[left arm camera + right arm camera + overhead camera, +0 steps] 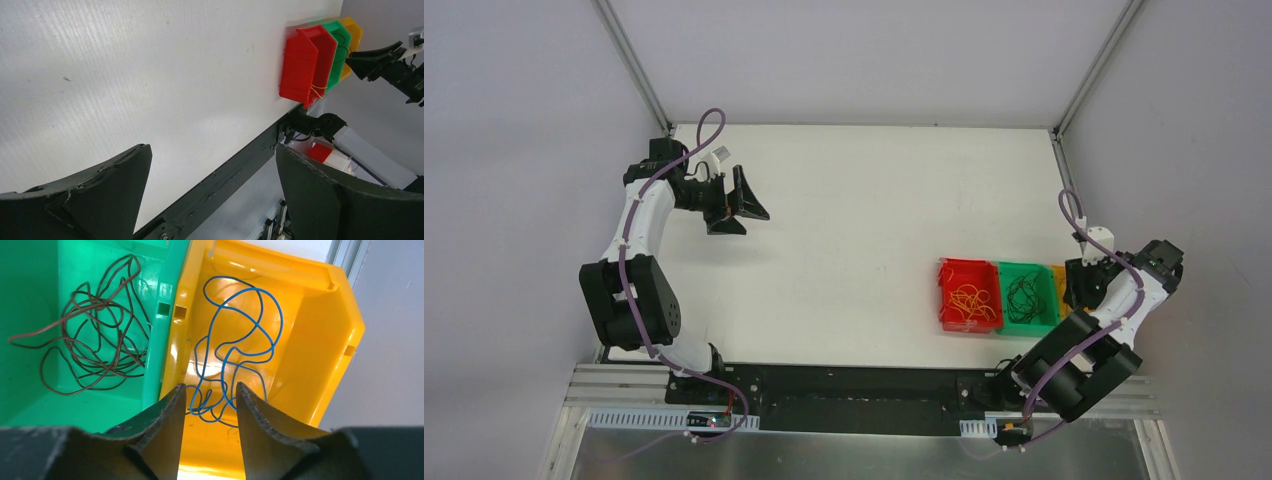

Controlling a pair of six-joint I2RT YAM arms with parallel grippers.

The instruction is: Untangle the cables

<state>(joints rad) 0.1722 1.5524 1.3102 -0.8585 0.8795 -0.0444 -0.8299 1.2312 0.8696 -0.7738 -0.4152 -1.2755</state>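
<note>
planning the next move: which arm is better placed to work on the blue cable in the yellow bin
Right. The right gripper hangs over the yellow bin, jaws parted above the blue cable. The left gripper is open, far across the table.

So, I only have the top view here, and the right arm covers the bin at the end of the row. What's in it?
Observer: The right wrist view shows a yellow bin with one blue wire looped inside.
Reviewer: Is the right claw gripping it?
Observer: The right claw hangs over that bin with its jaws apart. Some blue loops show in the gap, but I cannot tell whether they touch it.
Reviewer: And the left claw?
Observer: The left claw is wide open with nothing between its fingers, only bare table beneath.
</note>
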